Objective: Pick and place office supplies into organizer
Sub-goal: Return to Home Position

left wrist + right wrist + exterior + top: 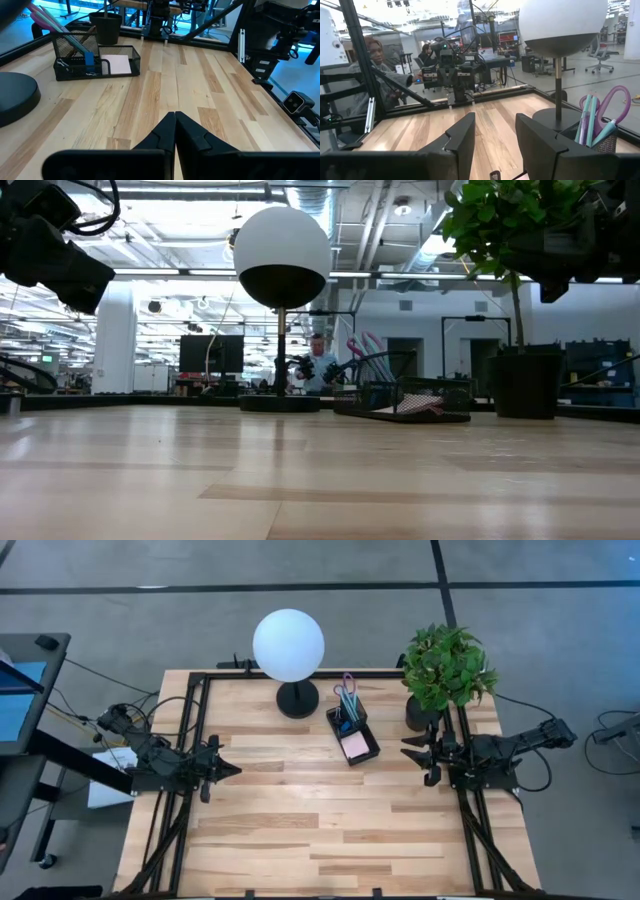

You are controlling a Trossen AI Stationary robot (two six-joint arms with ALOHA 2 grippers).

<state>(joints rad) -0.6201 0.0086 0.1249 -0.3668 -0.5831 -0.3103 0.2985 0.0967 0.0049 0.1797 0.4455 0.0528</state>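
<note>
While the left pincer [233,769] hangs level and closed, the right pincer [409,749] gapes empty.

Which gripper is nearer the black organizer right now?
Right. The right gripper sits open just to the right of the organizer; the left gripper is shut, much farther off on the organizer's left.

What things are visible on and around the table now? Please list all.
lamp: one, white globe, black base, far side of table
plant: one, green, dark pot, far right corner
organizer: one, black, between lamp and plant
sticky-note pad: one, pink, organizer's low tray
scissors: one, purple handles, organizer's cup
pens: several, teal and purple, same cup
people: several, one in a grey top, beyond the table
left gripper: one, dark, shut, left edge
right gripper: one, dark, open, right edge
</note>
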